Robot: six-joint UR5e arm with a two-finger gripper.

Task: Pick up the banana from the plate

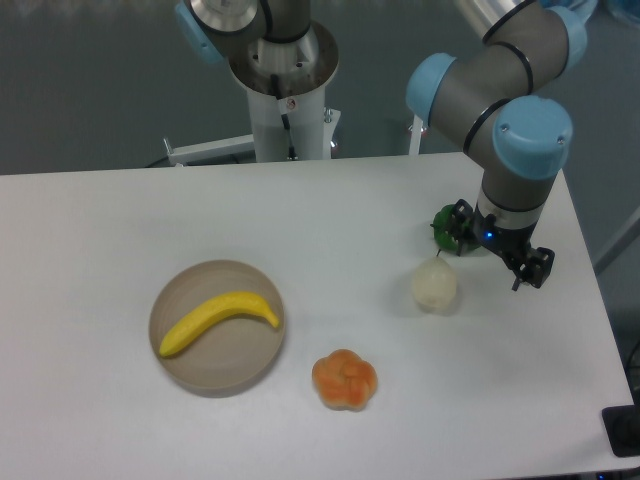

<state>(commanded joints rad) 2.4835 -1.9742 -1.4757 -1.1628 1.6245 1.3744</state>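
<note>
Grey-and-blue arm bends low over the worktop's (90, 230) right side, its gripper (497, 253) far from one banana (220, 319) lying in one plate (215, 377); it is open. One orange fruit (345, 379), one pale ball (435, 285), one green item (445, 228).

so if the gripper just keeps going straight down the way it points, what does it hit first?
Probably the bare table. The gripper points down, right of the pale round fruit and beside a green item; depth is unclear.
</note>
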